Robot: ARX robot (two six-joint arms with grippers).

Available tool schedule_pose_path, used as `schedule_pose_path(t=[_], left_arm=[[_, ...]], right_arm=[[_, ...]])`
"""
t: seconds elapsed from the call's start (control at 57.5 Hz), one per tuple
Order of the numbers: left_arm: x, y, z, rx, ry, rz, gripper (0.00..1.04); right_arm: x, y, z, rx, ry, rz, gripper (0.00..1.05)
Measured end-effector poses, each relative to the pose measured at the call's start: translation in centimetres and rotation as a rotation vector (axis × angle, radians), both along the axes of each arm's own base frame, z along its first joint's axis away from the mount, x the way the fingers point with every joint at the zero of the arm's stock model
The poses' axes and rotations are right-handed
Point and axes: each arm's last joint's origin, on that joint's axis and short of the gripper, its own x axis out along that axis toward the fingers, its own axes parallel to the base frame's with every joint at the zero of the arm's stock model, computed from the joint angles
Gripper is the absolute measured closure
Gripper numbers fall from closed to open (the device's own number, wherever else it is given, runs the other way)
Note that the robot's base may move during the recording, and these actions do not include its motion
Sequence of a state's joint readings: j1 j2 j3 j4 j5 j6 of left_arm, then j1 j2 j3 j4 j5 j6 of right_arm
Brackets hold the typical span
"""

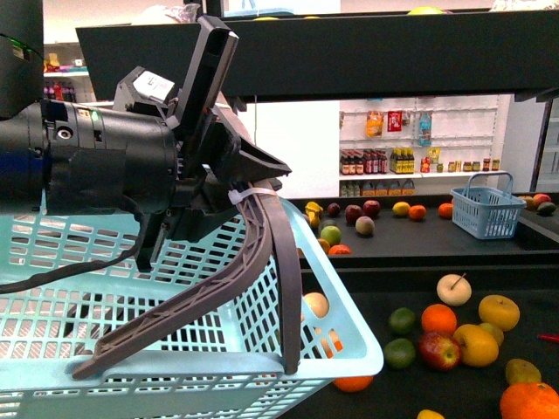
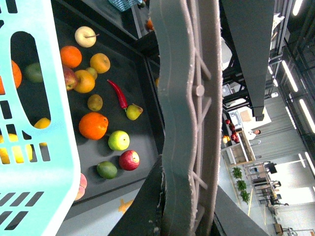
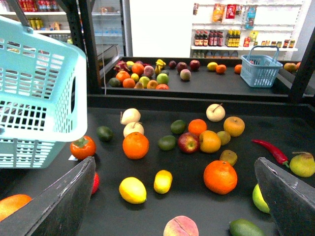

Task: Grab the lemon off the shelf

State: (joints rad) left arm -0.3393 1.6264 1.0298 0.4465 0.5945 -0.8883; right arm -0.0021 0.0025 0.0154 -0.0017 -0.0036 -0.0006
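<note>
Nothing had been picked. The right gripper (image 3: 173, 161) hung wide open and empty. The lemon (image 3: 133, 190) lay untouched on the shelf (image 3: 290, 132), right of the turquoise basket (image 3: 39, 98). The left gripper (image 1: 185, 368) sat at that basket's rim, grip unclear. Reaching, closing and lifting remained.

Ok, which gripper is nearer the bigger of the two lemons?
Right. The right gripper is open low over the shelf tray, the lemon just ahead between its fingers. The left gripper is higher, farther off, at the rim of the turquoise basket.
</note>
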Motion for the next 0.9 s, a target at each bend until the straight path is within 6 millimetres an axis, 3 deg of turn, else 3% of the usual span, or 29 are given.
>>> schedule_pose_path(t=[0.383,0.522,0.626,0.8,0.904], left_arm=[[0.3,-1.6,-0.2,-0.002,0.001,-0.009,0.94],[0.4,-1.7,-0.3,0.001,0.003,-0.008,0.94],[0.4,-1.7,-0.4,0.002,0.005,-0.008,0.94],[0.4,-1.7,-0.4,0.003,0.005,-0.005,0.94],[0.4,-1.7,-0.4,0.002,0.006,-0.005,0.94]], right_arm=[[0.0,0.0,0.0,0.001,0.003,-0.003,0.07],[0.5,0.1,-0.9,0.012,0.386,-0.085,0.07],[1.5,0.0,-1.7,0.047,0.487,-0.055,0.07],[5.2,-0.9,-1.8,0.126,0.562,-0.071,0.07],[10.1,-1.4,-2.3,0.168,0.621,-0.090,0.07]])
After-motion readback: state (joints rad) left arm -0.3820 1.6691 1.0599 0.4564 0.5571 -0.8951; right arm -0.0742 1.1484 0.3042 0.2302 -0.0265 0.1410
